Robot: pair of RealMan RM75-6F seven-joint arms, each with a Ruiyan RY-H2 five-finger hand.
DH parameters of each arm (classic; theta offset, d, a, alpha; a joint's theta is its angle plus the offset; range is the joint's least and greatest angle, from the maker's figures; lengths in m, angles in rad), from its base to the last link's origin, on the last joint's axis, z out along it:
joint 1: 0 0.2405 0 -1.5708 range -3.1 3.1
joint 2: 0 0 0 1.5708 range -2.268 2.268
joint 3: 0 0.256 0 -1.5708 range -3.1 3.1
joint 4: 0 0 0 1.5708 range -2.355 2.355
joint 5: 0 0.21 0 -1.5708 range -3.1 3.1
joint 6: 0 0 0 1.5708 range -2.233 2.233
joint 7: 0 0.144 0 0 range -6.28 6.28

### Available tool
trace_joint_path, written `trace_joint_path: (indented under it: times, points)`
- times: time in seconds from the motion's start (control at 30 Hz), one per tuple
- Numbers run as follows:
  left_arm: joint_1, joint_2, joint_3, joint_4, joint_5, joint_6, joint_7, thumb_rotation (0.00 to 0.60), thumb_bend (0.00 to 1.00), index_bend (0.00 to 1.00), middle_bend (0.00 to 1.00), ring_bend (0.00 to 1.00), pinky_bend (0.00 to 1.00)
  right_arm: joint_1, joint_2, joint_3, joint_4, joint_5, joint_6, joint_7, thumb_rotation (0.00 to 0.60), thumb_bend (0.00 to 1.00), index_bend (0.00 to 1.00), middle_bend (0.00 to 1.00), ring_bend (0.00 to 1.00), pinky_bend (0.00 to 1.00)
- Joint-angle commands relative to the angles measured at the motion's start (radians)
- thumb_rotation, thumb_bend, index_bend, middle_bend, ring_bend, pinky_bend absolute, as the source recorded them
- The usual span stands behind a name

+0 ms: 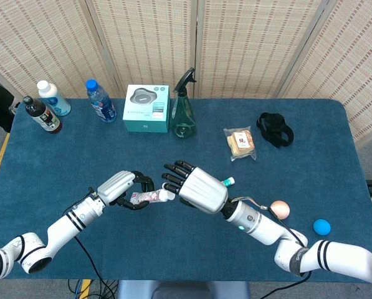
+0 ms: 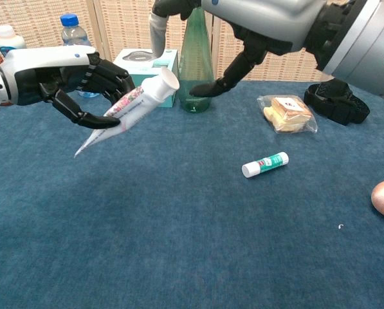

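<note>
My left hand point(image 1: 122, 187) point(image 2: 63, 74) grips a white squeeze tube point(image 2: 127, 110) point(image 1: 149, 197) with a pink pattern, held above the table with its white cap pointing right and up. My right hand point(image 1: 195, 187) point(image 2: 256, 19) hovers with fingers spread just right of the tube's cap, its fingertips point(image 2: 158, 29) over the cap; nothing is in it. I cannot tell whether a finger touches the cap.
A small green-and-white stick point(image 2: 264, 164) point(image 1: 228, 181) lies on the blue table. At the back stand a green spray bottle point(image 1: 182, 106), a teal box point(image 1: 147, 108), a water bottle point(image 1: 100, 101) and two more bottles. A bagged snack point(image 1: 240, 142), black strap point(image 1: 275, 129), pink ball point(image 1: 279, 208) and blue ball point(image 1: 321, 226) lie right.
</note>
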Motion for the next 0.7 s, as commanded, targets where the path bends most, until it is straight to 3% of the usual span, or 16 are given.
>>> trace_joint_path:
  times: [0.03,0.7]
  points:
    - [-0.003,0.001,0.001,-0.002,-0.002,-0.005,-0.001,0.600,0.41,0.58,0.67,0.47,0.27,0.006,-0.004,-0.005,0.003,0.008,-0.005,-0.004,0.600,0.12,0.43,0.36,0.20,0.28]
    - [-0.013,0.007,0.006,-0.003,0.003,-0.006,-0.025,0.600,0.41,0.58,0.67,0.47,0.27,0.043,-0.020,-0.026,0.007,0.044,-0.009,-0.023,0.600,0.18,0.51,0.37,0.20,0.28]
